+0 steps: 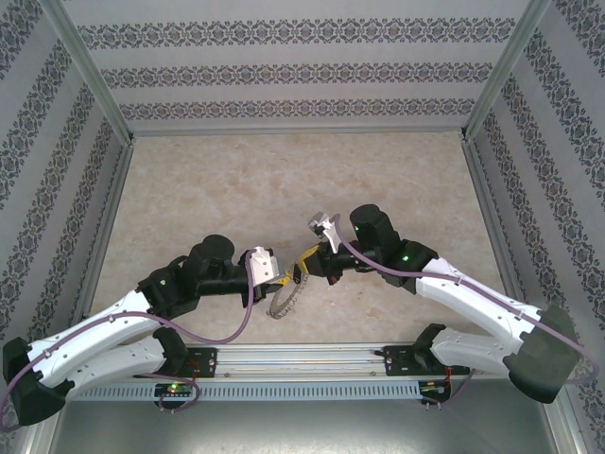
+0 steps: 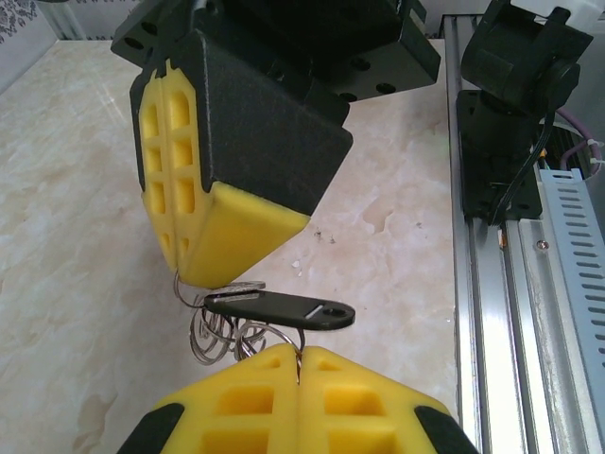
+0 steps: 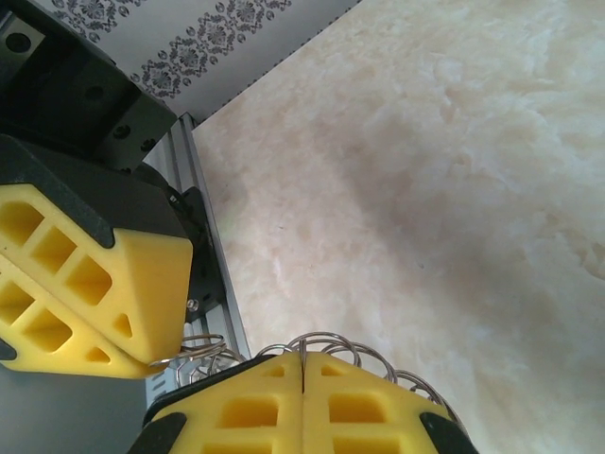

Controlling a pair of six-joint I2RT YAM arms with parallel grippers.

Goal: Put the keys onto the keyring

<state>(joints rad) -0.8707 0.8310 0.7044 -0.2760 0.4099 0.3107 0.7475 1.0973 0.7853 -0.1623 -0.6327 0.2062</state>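
My left gripper (image 1: 282,280) and right gripper (image 1: 304,267) meet tip to tip high over the table's front middle. The keyring (image 1: 284,301) hangs slanting just below them. In the left wrist view my left gripper (image 2: 301,354) is shut on one thin wire loop of the keyring (image 2: 213,339). Just above it lies the key (image 2: 274,309), flat and dark, with its oval head pointing right. Its silver end sits at the tip of the right gripper (image 2: 192,274), which looks pinched on it. My right gripper (image 3: 302,356) is shut, and the keyring's loops (image 3: 378,363) arch behind its fingers.
The marble tabletop (image 1: 284,180) stretches behind the grippers to the patterned walls. An aluminium rail (image 1: 302,357) with both arm bases runs along the near edge. The right arm's dark base (image 2: 515,95) stands on that rail (image 2: 501,284).
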